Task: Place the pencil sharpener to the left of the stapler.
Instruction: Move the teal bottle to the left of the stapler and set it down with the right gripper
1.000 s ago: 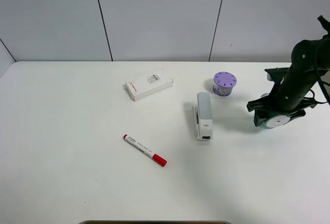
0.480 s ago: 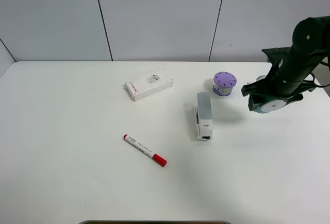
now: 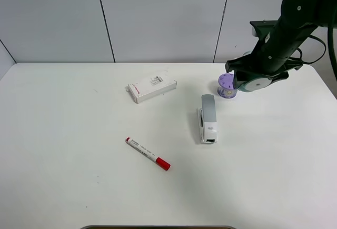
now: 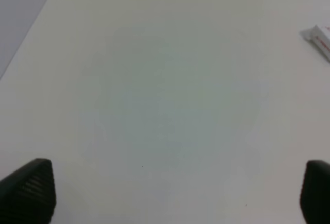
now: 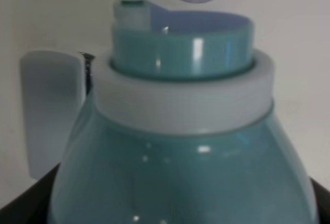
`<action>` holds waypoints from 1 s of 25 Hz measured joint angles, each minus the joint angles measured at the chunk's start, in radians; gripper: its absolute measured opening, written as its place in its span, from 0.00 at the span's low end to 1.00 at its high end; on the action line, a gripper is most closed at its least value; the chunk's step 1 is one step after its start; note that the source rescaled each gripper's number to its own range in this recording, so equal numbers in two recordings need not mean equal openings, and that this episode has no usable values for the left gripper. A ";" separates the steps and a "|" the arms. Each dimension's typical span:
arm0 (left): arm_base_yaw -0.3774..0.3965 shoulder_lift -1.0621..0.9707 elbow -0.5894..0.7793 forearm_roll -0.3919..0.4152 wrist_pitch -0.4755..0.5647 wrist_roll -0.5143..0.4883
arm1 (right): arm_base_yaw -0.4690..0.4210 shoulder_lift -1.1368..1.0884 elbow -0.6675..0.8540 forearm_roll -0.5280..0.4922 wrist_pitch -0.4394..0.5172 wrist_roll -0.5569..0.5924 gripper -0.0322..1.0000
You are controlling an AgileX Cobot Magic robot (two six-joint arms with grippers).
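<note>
Right end effector [image 3: 256, 79] grips the pencil sharpener [image 5: 180, 152] above the desk [image 3: 79, 134], far-right of the stapler [image 3: 208, 117]: teal-mint barrel body, white collar, flat white circular end face.

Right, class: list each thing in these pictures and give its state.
pencil sharpener: gripped, held in the air.
right gripper: shut on the pencil sharpener.
left gripper: open, empty.
stapler: closed, lying flat.
marker: red cap on, lying flat.
white box: lying flat.
purple holed cylinder: standing upright.
</note>
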 joint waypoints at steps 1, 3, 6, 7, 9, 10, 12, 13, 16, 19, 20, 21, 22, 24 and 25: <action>0.000 0.000 0.000 0.000 0.000 0.000 | 0.009 0.003 -0.006 0.012 0.001 0.012 0.07; 0.000 0.000 0.000 0.000 0.000 0.000 | 0.030 0.007 -0.009 0.019 0.002 0.028 0.07; 0.000 0.000 0.000 0.000 0.000 0.000 | 0.057 0.009 -0.009 0.040 0.002 0.044 0.07; 0.000 0.000 0.000 0.000 0.000 0.000 | 0.067 0.009 -0.009 0.046 0.002 0.050 0.07; 0.000 0.000 0.000 0.000 0.000 0.000 | 0.088 0.009 -0.009 0.063 0.002 0.066 0.07; 0.000 0.000 0.000 0.000 0.000 0.000 | 0.102 0.009 -0.009 0.070 -0.002 0.072 0.07; 0.000 0.000 0.000 0.000 0.000 0.000 | 0.127 0.009 -0.009 0.083 -0.015 0.080 0.07; 0.000 0.000 0.000 0.000 0.000 0.000 | 0.142 0.009 -0.009 0.086 -0.022 0.084 0.07; 0.000 0.000 0.000 0.000 0.000 0.000 | 0.183 0.009 -0.009 0.086 -0.051 0.103 0.07; 0.000 0.000 0.000 0.000 0.000 0.000 | 0.217 0.009 -0.009 0.087 -0.086 0.127 0.07; 0.000 0.000 0.000 0.000 0.000 0.000 | 0.228 0.009 -0.009 0.087 -0.099 0.130 0.07; 0.000 0.000 0.000 0.000 0.000 0.000 | 0.238 0.010 -0.009 0.087 -0.114 0.138 0.07; 0.000 0.000 0.000 0.000 0.000 0.000 | 0.247 0.013 -0.012 0.087 -0.122 0.149 0.07; 0.000 0.000 0.000 0.000 0.000 0.000 | 0.261 0.029 -0.026 0.087 -0.123 0.166 0.07; 0.000 0.000 0.000 0.000 0.000 0.000 | 0.269 0.042 -0.037 0.087 -0.124 0.171 0.07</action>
